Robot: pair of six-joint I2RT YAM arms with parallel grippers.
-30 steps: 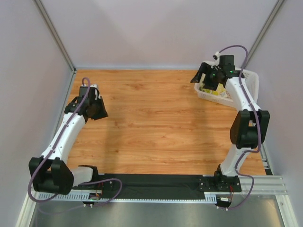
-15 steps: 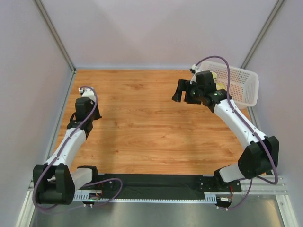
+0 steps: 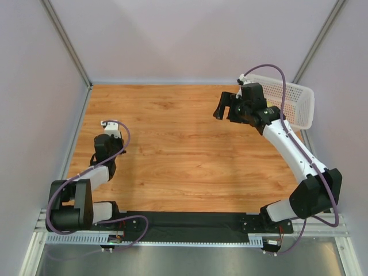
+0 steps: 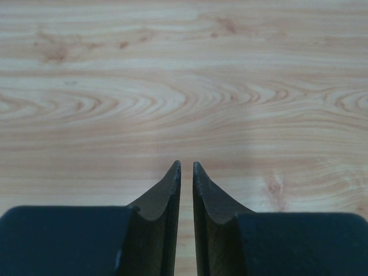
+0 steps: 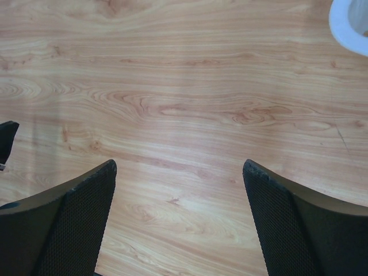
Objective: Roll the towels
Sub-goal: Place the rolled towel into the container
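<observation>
A yellow towel shows partly in the white basket. My left gripper (image 3: 106, 148) is folded back near the table's front left, low over bare wood. In the left wrist view its jaws (image 4: 186, 165) stand almost together, with only a thin slit and nothing between them. My right gripper (image 3: 225, 106) hangs over the back right of the table, just left of the white basket. Its jaws (image 5: 179, 164) are spread wide over bare wood and hold nothing.
The white perforated basket (image 3: 298, 103) sits tilted at the back right corner, its inside partly hidden by the right arm; its rim (image 5: 349, 24) shows in the right wrist view. Grey walls close in the wooden table (image 3: 172, 149) on three sides.
The right gripper has left the basket and moved left over the table, opening a little wider. The left arm has pulled back toward the near edge while its jaws narrowed.
</observation>
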